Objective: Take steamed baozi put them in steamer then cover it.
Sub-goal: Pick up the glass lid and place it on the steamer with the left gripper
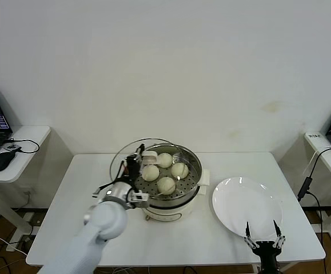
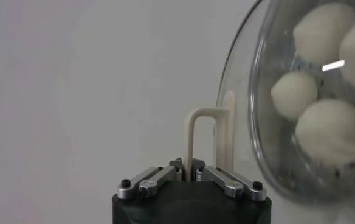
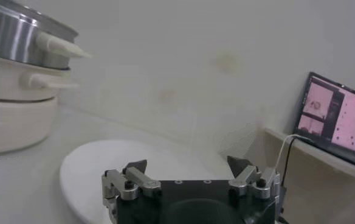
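- Left gripper (image 1: 132,171), at the steamer's 9 o'clock rim, is clamped on the cream oblong handle (image 2: 203,139) of the round clear glass cover (image 1: 144,162), held tilted.
- Four cream-white steamed baozi (image 1: 166,185) sit inside the shiny round steel steamer (image 1: 191,191).
- Right gripper (image 1: 263,236) hovers with fingers spread at the flat white round plate's (image 1: 239,200) 6 o'clock edge.

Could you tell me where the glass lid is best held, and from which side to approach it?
By its cream handle, the raised loop at the centre of the glass lid. Come at the outer face, as the left hand does now; the lid is tilted over the steamer.
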Robot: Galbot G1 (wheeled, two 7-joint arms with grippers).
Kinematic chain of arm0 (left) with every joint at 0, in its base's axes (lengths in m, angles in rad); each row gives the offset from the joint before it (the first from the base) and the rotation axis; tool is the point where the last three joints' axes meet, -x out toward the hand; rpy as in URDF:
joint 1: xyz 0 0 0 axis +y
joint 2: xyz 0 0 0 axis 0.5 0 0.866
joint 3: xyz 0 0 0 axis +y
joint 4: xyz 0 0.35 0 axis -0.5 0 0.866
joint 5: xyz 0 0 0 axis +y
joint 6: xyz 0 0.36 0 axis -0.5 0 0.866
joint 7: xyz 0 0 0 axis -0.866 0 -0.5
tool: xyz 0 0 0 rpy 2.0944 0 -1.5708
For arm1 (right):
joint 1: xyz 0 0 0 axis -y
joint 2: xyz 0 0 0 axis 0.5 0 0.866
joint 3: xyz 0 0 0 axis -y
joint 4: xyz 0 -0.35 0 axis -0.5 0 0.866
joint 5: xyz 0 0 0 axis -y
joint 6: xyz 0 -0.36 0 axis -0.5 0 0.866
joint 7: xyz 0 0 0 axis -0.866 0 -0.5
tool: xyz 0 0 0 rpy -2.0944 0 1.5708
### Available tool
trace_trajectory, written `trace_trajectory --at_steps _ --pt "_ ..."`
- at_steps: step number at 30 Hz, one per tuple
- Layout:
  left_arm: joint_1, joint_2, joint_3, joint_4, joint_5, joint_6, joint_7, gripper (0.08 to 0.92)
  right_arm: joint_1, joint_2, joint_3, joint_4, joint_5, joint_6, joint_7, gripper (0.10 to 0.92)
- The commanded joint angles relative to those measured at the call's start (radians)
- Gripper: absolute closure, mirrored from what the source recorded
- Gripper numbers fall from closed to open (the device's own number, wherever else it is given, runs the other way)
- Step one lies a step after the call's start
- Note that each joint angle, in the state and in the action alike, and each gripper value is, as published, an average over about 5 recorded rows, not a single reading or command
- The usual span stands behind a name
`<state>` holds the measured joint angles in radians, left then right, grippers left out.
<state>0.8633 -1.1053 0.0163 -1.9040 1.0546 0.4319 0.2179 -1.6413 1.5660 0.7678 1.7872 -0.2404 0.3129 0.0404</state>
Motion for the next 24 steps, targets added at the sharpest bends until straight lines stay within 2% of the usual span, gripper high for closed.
trace_trajectory --at_steps 1,12,24 --pt "-0.092 -0.171 0.133 0.103 0.152 0.06 0.063 0.851 -0.007 0.013 -0.01 0.004 -0.036 0.008 0.017 0.202" --pt "-0.094 -0.208 0.139 0.165 0.188 0.06 0.063 0.851 -0.007 0.012 -0.016 -0.006 -0.037 0.01 0.015 0.203" --pt "-0.079 -0.212 0.112 0.188 0.204 0.049 0.058 0.851 -0.009 0.012 -0.02 -0.011 -0.037 0.014 0.01 0.203"
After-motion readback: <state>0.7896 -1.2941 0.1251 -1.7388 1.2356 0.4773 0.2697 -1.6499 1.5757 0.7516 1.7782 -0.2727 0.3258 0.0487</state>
